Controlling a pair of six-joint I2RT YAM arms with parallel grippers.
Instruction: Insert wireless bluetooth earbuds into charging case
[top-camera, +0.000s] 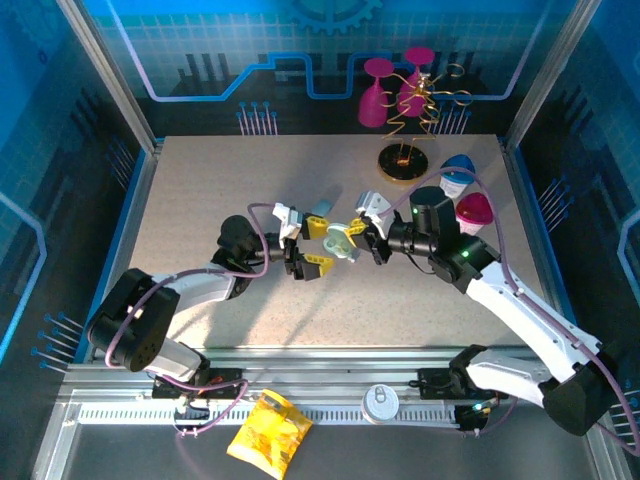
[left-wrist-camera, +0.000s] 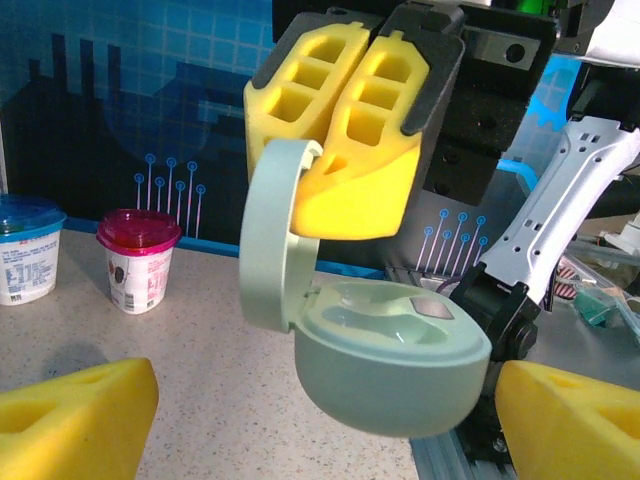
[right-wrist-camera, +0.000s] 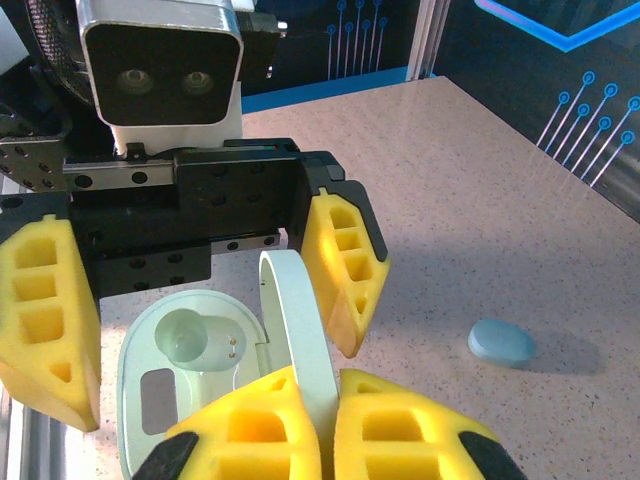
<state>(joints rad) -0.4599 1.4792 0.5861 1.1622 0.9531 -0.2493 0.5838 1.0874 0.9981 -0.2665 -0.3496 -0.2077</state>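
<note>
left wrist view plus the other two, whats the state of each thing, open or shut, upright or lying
mint green pebble-shaped charging case: open, lid upright
right hand: shut on that case's lid
left hand: open, straddling the case's base
pale blue pebble-shaped case: shut, lying flat on the speckled table
pink-lidded plastic pot: upright, lid on
blue-lidded plastic pot: upright, lid on
</note>
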